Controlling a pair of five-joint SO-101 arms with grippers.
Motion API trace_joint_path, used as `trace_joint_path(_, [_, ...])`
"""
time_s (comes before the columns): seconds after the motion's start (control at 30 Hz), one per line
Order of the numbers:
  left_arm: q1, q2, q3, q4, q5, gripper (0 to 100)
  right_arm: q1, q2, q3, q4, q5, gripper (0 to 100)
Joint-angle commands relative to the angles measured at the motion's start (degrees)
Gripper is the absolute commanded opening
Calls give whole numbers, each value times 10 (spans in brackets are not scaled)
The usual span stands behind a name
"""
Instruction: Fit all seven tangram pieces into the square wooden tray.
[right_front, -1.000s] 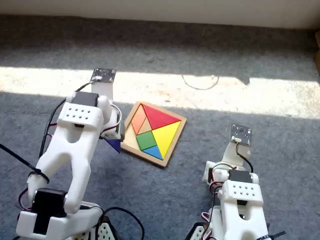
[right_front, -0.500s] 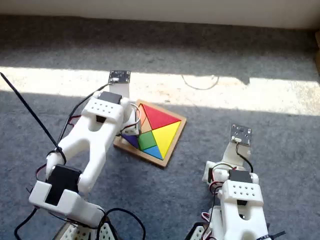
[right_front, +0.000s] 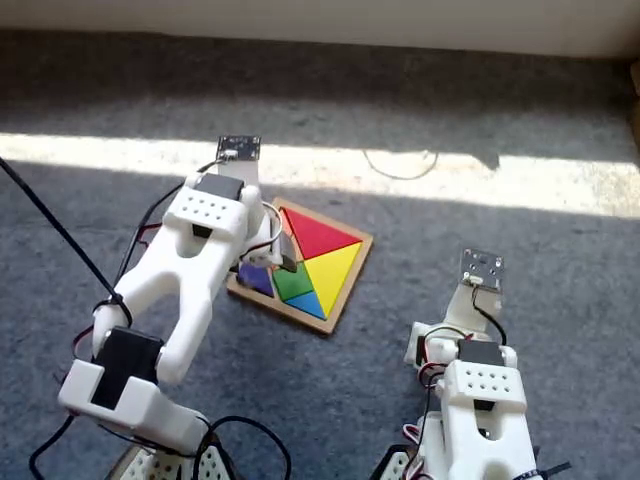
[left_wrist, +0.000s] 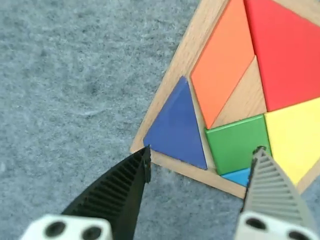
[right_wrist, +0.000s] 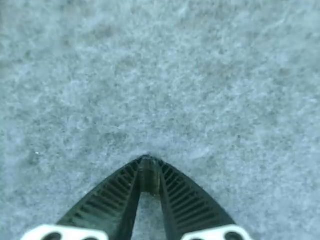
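- Left gripper (left_wrist: 202, 152) is spread wide above the left corner of the square wooden tray (left_wrist: 175, 65) and holds nothing. Its black finger (left_wrist: 125, 185) is over the carpet just outside the rim. Its grey finger (left_wrist: 267, 185) has its tip over the edge of the green square (left_wrist: 235, 142).
- Between the two fingers a dark blue triangle (left_wrist: 177, 130) lies free in that corner. One point reaches onto the rim, and I cannot tell whether it sits flat.
- An orange parallelogram (left_wrist: 222, 65), a red triangle (left_wrist: 285, 50), a yellow triangle (left_wrist: 295, 140) and a light blue triangle (left_wrist: 237, 176) also lie in the tray.
- A bare triangular patch of wood (left_wrist: 245, 102) shows between the orange, red and green pieces.
- In the high view the left arm (right_front: 190, 270) covers the tray's left side, and the tray's rim (right_front: 345, 283) shows beyond it.
- Right gripper (right_wrist: 149, 162) is closed on nothing, its tips together over the grey carpet (right_wrist: 150, 75), well apart from the tray.
- A sunlit band (right_front: 520, 190) crosses the carpet behind the tray, with a thin wire loop (right_front: 400, 172) lying in it.
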Motion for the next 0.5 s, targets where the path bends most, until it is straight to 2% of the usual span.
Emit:
trace_joint_path(0.0, [-16,-46,-27,7,0,306,7,-5,0,-7,6,5])
trace_joint_path(0.13, [-69,-45,-29,7,-5,221,7,-5,0,-7,6,5])
trace_joint_path(0.2, [-86,-42,-28,7,-43,164,7,-5,0,-7,6,5])
trace_joint_path(0.33, [-87,-7,-22,-10,-113,63,7,-5,0,-7,6,5])
trace_joint_path(0.47, [-66,57,-21,-53,-150,38,7,-5,0,-7,6,5])
